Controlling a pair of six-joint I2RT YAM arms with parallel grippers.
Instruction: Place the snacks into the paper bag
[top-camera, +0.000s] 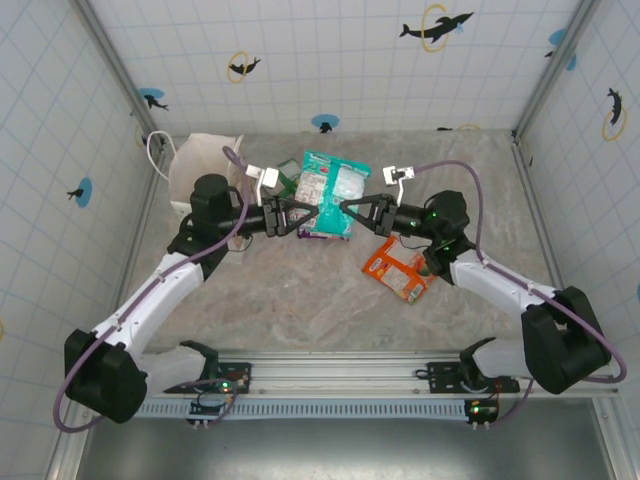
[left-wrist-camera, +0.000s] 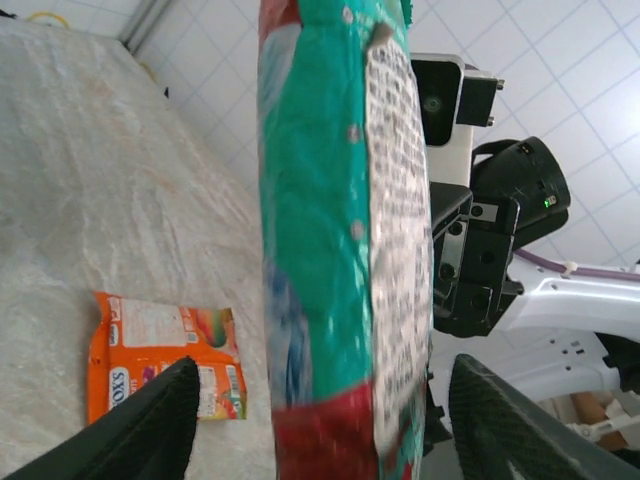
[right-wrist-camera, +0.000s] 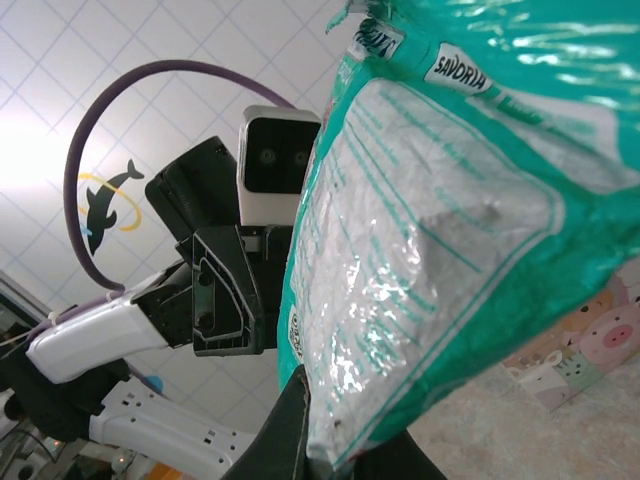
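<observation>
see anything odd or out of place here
The teal foil snack packet is held up edge-on, pinched at one corner by the right gripper, while the left gripper has its open fingers straddling it. Nothing looks spilled or torn.

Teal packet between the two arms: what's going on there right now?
The right gripper pinches the teal packet by one edge, holding it up off the table. The left gripper faces it, fingers open either side, not gripping. An orange packet lies on the table; the paper bag sits at the far left.
</observation>
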